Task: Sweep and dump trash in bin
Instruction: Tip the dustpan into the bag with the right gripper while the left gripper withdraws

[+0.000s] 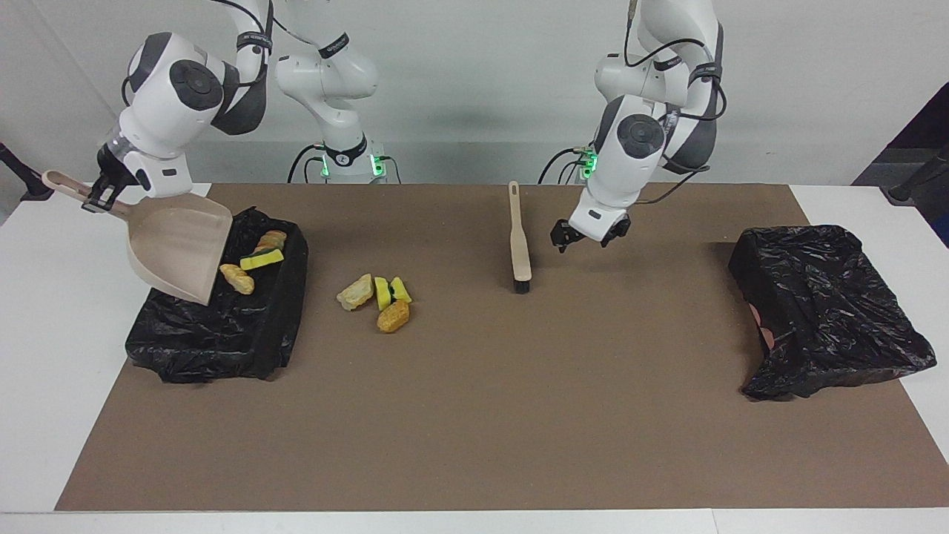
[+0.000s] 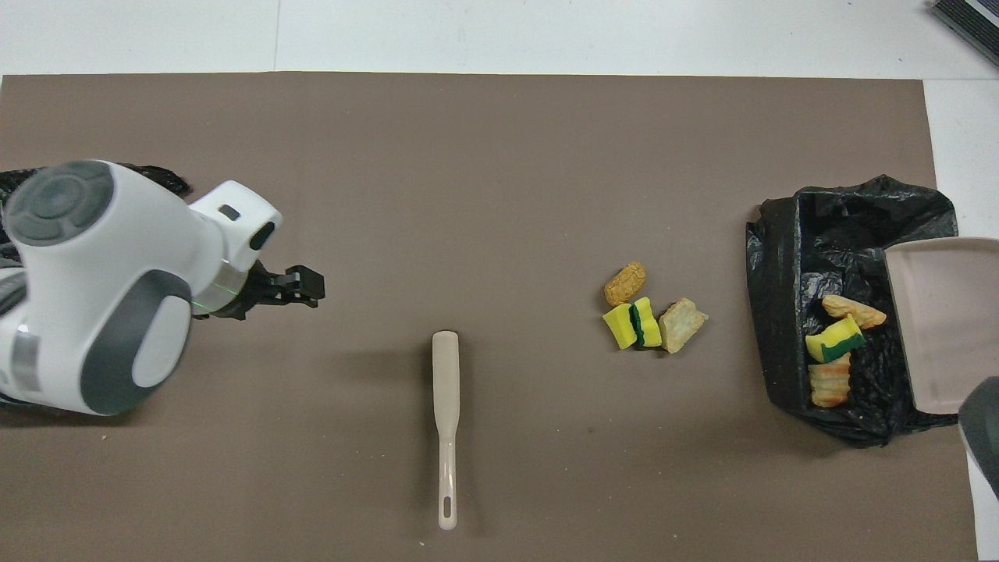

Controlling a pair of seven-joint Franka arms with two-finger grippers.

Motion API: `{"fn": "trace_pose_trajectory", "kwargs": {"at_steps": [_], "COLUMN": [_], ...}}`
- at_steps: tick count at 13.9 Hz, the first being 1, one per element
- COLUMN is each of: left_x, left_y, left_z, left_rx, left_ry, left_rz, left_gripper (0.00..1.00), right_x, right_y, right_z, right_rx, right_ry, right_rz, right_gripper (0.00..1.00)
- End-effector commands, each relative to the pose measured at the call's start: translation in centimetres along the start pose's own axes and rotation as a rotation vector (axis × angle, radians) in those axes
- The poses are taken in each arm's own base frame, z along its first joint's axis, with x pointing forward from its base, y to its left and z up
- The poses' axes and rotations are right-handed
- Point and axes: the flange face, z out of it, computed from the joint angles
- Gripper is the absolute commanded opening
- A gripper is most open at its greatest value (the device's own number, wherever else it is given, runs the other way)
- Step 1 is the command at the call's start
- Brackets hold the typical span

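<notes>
At the right arm's end of the surface, right pincer (image 1: 98, 194) is clamping the dustpan (image 1: 178, 252) handle, tipping it over the bin (image 1: 222, 326); three trash pieces (image 1: 252, 259) are lying inside. Four more pieces (image 1: 377, 300) are sitting on the mat (image 1: 474, 415) beside the bin. Brush (image 1: 520, 241) is lying mid-mat. Left pincer (image 1: 590, 236) is hanging released, empty, over the mat. Second bin (image 1: 823, 308) is sitting at the left arm's end.
</notes>
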Motion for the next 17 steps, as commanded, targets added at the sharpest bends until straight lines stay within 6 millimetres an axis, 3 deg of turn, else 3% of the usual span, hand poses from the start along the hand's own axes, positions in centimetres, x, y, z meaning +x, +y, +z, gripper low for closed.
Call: {"fn": "trace_pose_trajectory", "kwargs": {"at_steps": [1, 6, 8, 10, 13, 15, 17], "left_x": [-0.3, -0.4, -0.6, -1.2, -1.3, -1.3, -1.5], "left_y": [-1.6, -1.6, -1.5, -1.6, -1.5, -1.5, -1.5], "left_z": [-3.0, -7.1, -8.0, -8.4, -8.9, -8.9, -8.9], "left_rx": [0.066, 0.084, 0.084, 0.086, 0.086, 0.086, 0.088], "left_ry": [-0.04, -0.026, -0.016, -0.021, -0.009, -0.01, -0.018], "left_rz": [0.083, 0.084, 0.084, 0.083, 0.085, 0.085, 0.085], "left_gripper": [1.0, 1.0, 1.0, 1.0, 1.0, 1.0, 1.0], "right_x": [2.1, 9.5, 14.0, 19.3, 27.0, 33.6, 38.1], "right_y": [-1.1, -2.9, -2.8, -1.4, 2.4, 3.8, 5.5], "right_z": [-5.0, -11.3, -14.9, -18.8, -22.5, -27.0, -29.0], "right_rx": [0.049, 0.275, 0.373, 0.472, 0.619, 0.673, 0.748], "right_ry": [0.079, 0.392, 0.474, 0.49, 0.495, 0.503, 0.562], "right_rz": [0.159, 0.676, 0.823, 0.958, 1.132, 1.231, 1.262], "right_gripper": [0.0, 0.0, 0.0, 0.0, 0.0, 0.0, 0.0]}}
